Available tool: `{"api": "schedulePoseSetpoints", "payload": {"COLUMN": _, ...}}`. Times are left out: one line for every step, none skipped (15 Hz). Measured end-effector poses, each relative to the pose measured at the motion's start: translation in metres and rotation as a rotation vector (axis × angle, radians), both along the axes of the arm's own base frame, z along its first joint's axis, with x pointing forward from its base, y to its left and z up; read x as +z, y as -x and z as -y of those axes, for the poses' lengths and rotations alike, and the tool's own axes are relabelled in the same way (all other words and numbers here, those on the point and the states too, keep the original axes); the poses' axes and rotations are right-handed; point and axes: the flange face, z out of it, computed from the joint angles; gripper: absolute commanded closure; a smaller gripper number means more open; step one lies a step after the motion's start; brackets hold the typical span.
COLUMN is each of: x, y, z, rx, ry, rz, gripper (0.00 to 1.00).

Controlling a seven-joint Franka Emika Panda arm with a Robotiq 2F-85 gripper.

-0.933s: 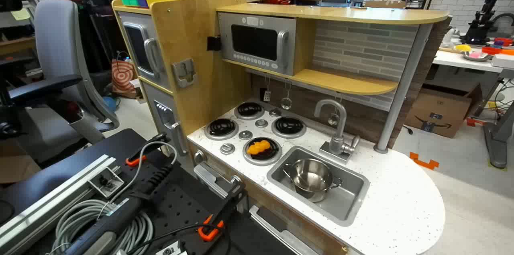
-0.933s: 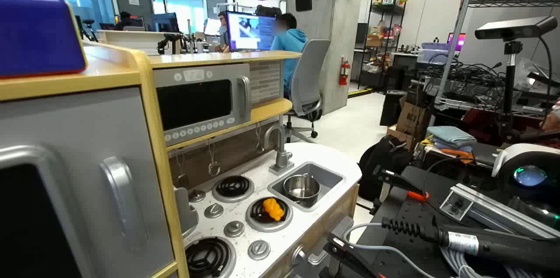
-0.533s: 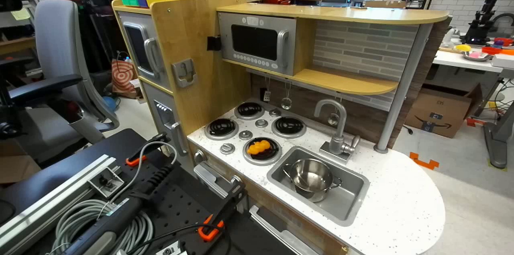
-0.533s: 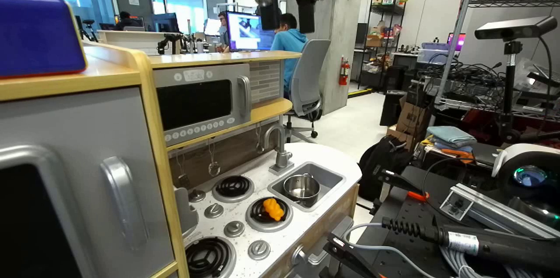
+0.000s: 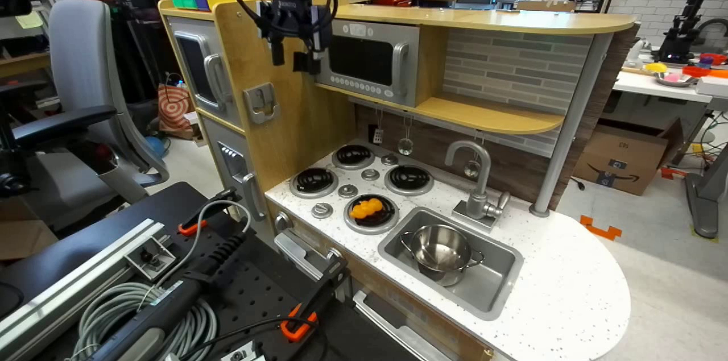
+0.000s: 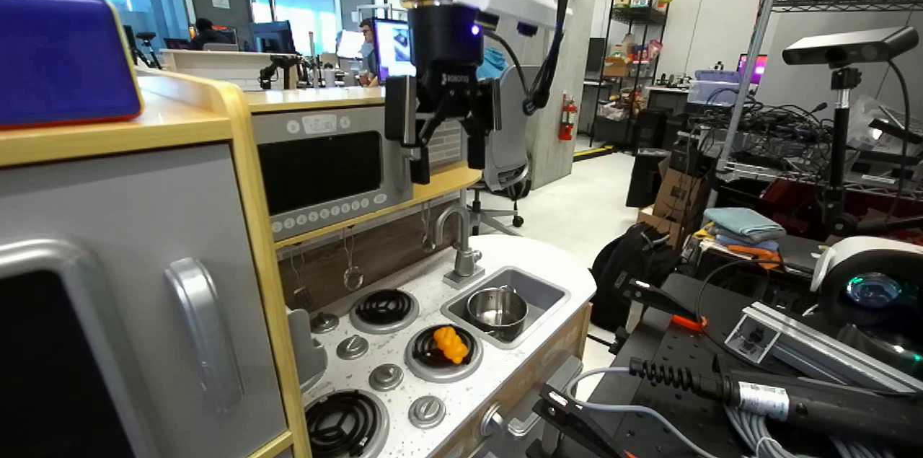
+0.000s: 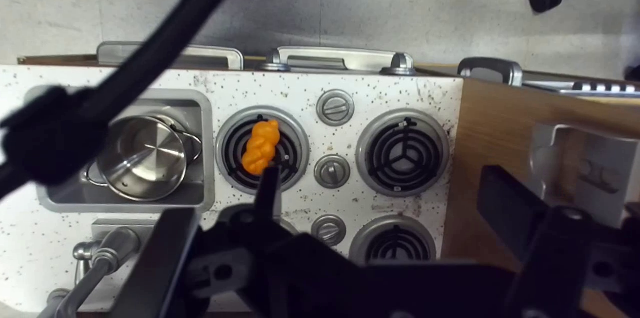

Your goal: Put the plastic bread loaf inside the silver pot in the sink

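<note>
The orange plastic bread loaf (image 5: 367,208) lies on a black burner beside the sink, and it also shows in an exterior view (image 6: 451,345) and in the wrist view (image 7: 261,146). The silver pot (image 5: 439,252) stands upright in the grey sink (image 5: 496,293), its inside bare in the wrist view (image 7: 145,160). My gripper (image 5: 294,58) is open and empty, high above the stove at about microwave height. In the wrist view its fingers (image 7: 382,178) are wide apart, and the loaf lies just beyond the left fingertip. It also shows in an exterior view (image 6: 448,162).
The faucet (image 5: 480,179) rises behind the sink. The microwave (image 5: 364,59) and a wooden shelf (image 5: 495,113) overhang the back of the counter. A tall wooden side panel (image 5: 290,111) stands at one end of the stove. Stove knobs (image 7: 332,171) lie between the burners.
My gripper has come down into view from above, and in an exterior view it now hangs in front of the microwave and panel. The loaf and pot have not moved.
</note>
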Motion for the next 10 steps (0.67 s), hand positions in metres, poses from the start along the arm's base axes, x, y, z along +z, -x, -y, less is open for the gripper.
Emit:
{"api": "schedulePoseSetpoints", "payload": {"x": -0.008, "y": -0.004, "z": 0.001, "rx": -0.004, "ry": -0.004, "rz": 0.015, "gripper": 0.00}}
{"api": "schedulePoseSetpoints", "payload": {"x": -0.015, "y": -0.007, "z": 0.001, "rx": -0.008, "ry": -0.007, "rz": 0.024, "gripper": 0.00}}
{"api": "schedulePoseSetpoints", "payload": {"x": -0.020, "y": -0.009, "z": 0.002, "rx": -0.014, "ry": -0.009, "rz": 0.030, "gripper": 0.00}}
{"api": "schedulePoseSetpoints", "payload": {"x": -0.024, "y": -0.010, "z": 0.003, "rx": -0.020, "ry": -0.008, "rz": 0.024, "gripper": 0.00}}
{"api": "schedulePoseSetpoints", "payload": {"x": -0.026, "y": -0.010, "z": 0.003, "rx": -0.021, "ry": -0.008, "rz": 0.019, "gripper": 0.00}}
{"api": "schedulePoseSetpoints", "payload": {"x": -0.026, "y": -0.010, "z": 0.003, "rx": -0.020, "ry": -0.007, "rz": 0.019, "gripper": 0.00}}
{"api": "schedulePoseSetpoints", "payload": {"x": -0.026, "y": -0.010, "z": 0.003, "rx": -0.020, "ry": -0.007, "rz": 0.019, "gripper": 0.00}}
{"api": "schedulePoseSetpoints", "payload": {"x": -0.026, "y": -0.010, "z": 0.003, "rx": -0.020, "ry": -0.007, "rz": 0.019, "gripper": 0.00}}
{"api": "schedulePoseSetpoints", "payload": {"x": -0.026, "y": -0.010, "z": 0.003, "rx": -0.020, "ry": -0.007, "rz": 0.019, "gripper": 0.00}}
{"api": "schedulePoseSetpoints", "payload": {"x": -0.026, "y": -0.011, "z": 0.003, "rx": -0.037, "ry": -0.011, "rz": 0.041, "gripper": 0.00}}
